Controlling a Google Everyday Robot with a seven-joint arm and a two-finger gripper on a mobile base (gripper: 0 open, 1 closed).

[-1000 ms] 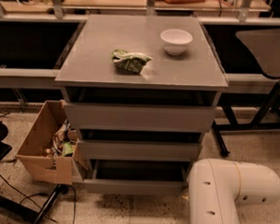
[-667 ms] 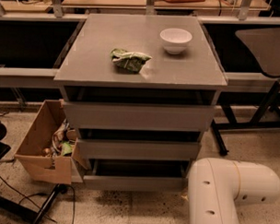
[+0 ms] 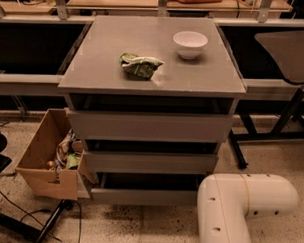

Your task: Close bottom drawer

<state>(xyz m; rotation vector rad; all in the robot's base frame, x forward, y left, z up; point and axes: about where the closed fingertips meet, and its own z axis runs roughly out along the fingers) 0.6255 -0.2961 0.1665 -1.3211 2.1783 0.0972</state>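
A cardboard box (image 3: 40,159) of clutter sits left of the grey cabinet (image 3: 149,126), whose bottom drawer (image 3: 144,196) stands slightly pulled out by the floor, while a crumpled green bag (image 3: 140,65) and a white bowl (image 3: 189,44) rest on the tabletop (image 3: 94,66), and the white robot arm (image 3: 239,206) bends at lower right with its claw out of view, so I cannot tell its state.

We see a bowl (image 3: 189,44) back right on the cabinet top (image 3: 93,71), a bag (image 3: 140,65) left of it; below, the bottom drawer (image 3: 139,196) — box (image 3: 40,164) at its left, our arm (image 3: 239,209) front-right, gripper out of view.

Three drawers (image 3: 149,126) (image 3: 149,162) (image 3: 144,196), one bowl (image 3: 189,44), one bag (image 3: 140,65), one box (image 3: 44,183).
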